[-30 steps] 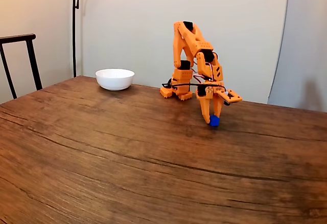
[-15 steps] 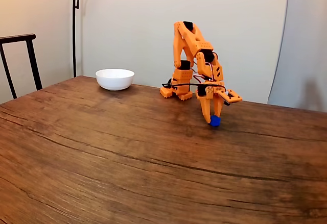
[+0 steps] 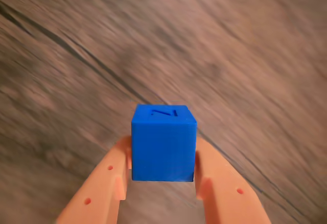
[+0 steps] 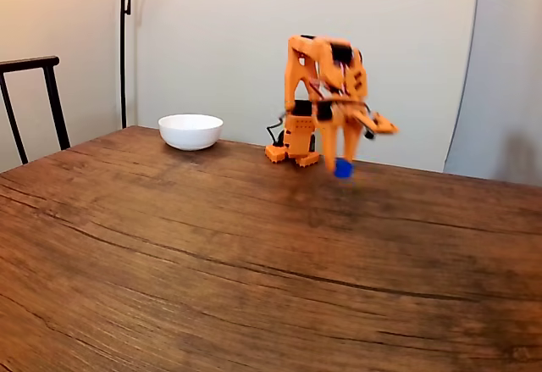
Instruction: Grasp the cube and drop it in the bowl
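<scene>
- Since half a second earlier I had lifted the cube [image 4: 343,168] off the table [image 4: 212,253], and my arm looked blurred.
- My gripper [image 3: 162,183] was clamped on the cube's sides, my fingers [image 3: 110,175] pressing either flank.
- The bowl [image 4: 190,131] sat well apart, left in the fixed view.

Table [image 4: 169,253]: dark brown wood, coarse grain, matt. Cube [image 3: 163,143]: smooth blue plastic, faint sheen, recessed mark on top. Gripper [image 3: 162,183]: matt orange plastic fingers. Bowl [image 4: 190,131]: white, glossy, smooth. Chair [image 4: 34,92]: black, matt.
</scene>
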### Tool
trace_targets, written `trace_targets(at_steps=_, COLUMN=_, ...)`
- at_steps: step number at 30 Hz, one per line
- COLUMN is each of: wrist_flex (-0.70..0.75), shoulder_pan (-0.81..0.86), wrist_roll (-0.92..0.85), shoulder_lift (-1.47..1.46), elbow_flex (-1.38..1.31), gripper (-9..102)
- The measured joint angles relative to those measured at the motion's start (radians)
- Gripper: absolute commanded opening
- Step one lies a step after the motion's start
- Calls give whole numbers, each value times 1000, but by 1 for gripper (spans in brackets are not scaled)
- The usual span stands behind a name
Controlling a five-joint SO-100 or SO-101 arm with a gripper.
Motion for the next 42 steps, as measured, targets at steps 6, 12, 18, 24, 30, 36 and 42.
trace_targets(at_steps=6, wrist_flex=233, shoulder_pan=146, wrist_roll=94, shoulder_lift=0, elbow_flex=-198, gripper=1)
trace_targets(at_steps=12, wrist_flex=321, shoulder_pan=267, wrist_roll=117, shoulder_lift=0, elbow_flex=-296, gripper=1)
trace_targets(at_steps=18, wrist_flex=342, shoulder_pan=357, wrist_roll=120, shoulder_lift=0, elbow_flex=-350, gripper=1)
trace_targets(at_steps=24, wrist_flex=390, shoulder_pan=488, wrist_roll=120, shoulder_lift=0, elbow_flex=-405, gripper=1)
trace_targets(at_steps=30, wrist_flex=472, shoulder_pan=615, wrist_roll=127, shoulder_lift=0, elbow_flex=-482, gripper=1)
trace_targets(at_steps=36, wrist_flex=538, shoulder_pan=807, wrist_roll=204, shoulder_lift=0, elbow_flex=-568, gripper=1)
trace_targets(at_steps=42, wrist_flex=554, shoulder_pan=1028, wrist_roll=291, shoulder_lift=0, elbow_flex=-607, gripper=1)
